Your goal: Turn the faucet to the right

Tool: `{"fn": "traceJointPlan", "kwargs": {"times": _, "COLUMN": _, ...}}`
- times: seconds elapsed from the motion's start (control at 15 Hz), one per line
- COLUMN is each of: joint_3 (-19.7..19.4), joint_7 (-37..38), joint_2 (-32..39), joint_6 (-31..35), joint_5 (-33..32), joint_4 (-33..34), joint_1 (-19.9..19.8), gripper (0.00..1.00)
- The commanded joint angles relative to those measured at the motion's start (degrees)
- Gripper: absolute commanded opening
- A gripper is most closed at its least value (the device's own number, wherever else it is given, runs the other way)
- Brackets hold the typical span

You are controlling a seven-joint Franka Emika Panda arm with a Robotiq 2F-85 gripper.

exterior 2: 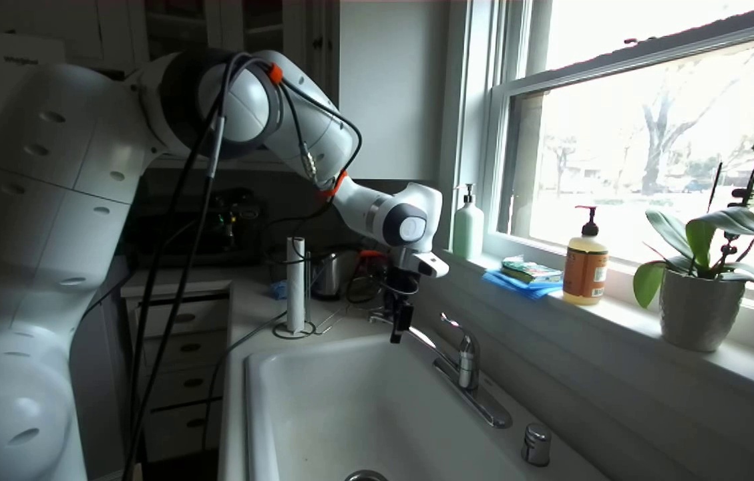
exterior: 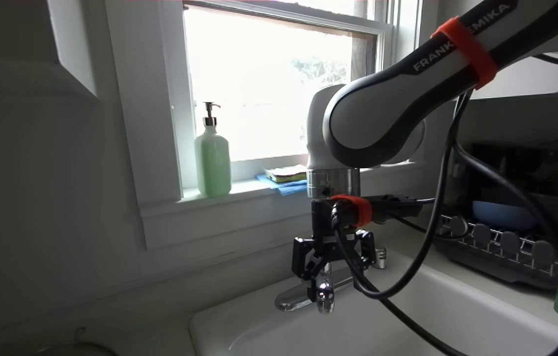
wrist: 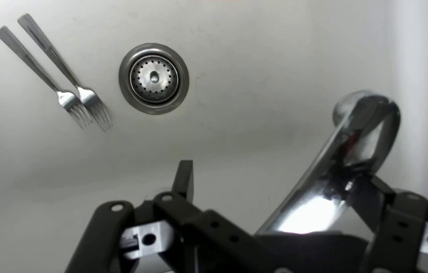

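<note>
The chrome faucet (exterior: 324,292) stands on its oblong base plate at the back of the sink. In an exterior view the faucet (exterior 2: 467,361) shows its upright lever, and its long spout reaches toward my gripper (exterior 2: 401,327). My gripper (exterior: 335,287) points down over the spout, its fingers apart. In the wrist view the spout (wrist: 306,208) runs diagonally between the fingers of my open gripper (wrist: 279,184). It lies close to the right-hand finger; I cannot tell whether they touch. The left-hand finger is well apart from it. The lever is out of the wrist view.
The white sink (exterior 2: 250,401) holds two forks (wrist: 56,72) and a drain strainer (wrist: 154,78). A chrome air-gap cap stands beside the base plate. The sill bears a green soap bottle (exterior: 213,160), sponges (exterior 2: 530,270), an amber bottle (exterior 2: 586,270) and a potted plant (exterior 2: 700,307). A dish rack (exterior: 501,247) stands nearby.
</note>
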Motion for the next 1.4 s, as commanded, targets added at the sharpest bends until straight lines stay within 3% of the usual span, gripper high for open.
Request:
{"fn": "traceJointPlan", "kwargs": {"times": 0.0, "joint_3": -1.88, "joint_7": 0.22, "joint_2": -2.83, "joint_6": -5.17, "joint_5": -2.72, "joint_4": -1.75, "joint_1": 0.67, "gripper": 1.00}}
{"fn": "traceJointPlan", "kwargs": {"times": 0.53, "joint_3": -2.83, "joint_7": -9.66, "joint_2": -7.79, "joint_6": -11.57, "joint_5": -10.25, "joint_4": -7.02, "joint_1": -0.54, "gripper": 1.00}}
{"fn": "traceJointPlan", "kwargs": {"times": 1.33, "joint_3": -5.57, "joint_7": -37.22, "joint_2": -13.47, "joint_6": -9.15, "joint_5": -20.50, "joint_4": -15.49, "joint_1": -7.59, "gripper": 1.00}}
